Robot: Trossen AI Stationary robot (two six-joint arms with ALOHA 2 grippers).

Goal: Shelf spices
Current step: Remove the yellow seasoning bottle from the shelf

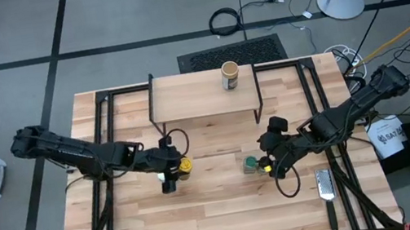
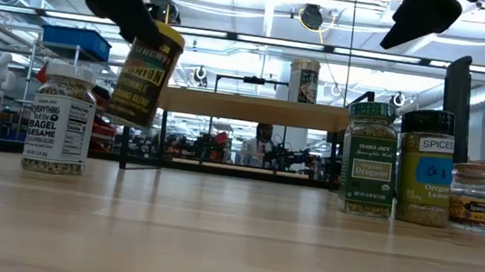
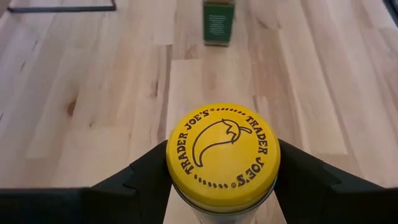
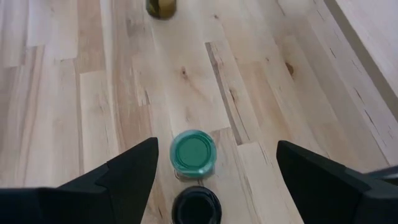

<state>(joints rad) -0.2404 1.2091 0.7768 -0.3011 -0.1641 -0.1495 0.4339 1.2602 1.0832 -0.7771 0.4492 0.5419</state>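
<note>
Left end effector [image 3: 222, 180] clamps the round yellow-lidded jar [image 3: 222, 155]; right end effector [image 4: 214, 171] spread apart.

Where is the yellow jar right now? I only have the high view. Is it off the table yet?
Observer: Yes. The low view shows the yellow jar tilted and clear of the tabletop.
Operator: Is the grip good?
Observer: The left wrist view shows the left gripper clamped on both sides just under the lid.
Operator: And the right side?
Observer: The right gripper is open above the green-lidded jar, holding nothing. A dark-lidded jar stands right beside it.
</note>
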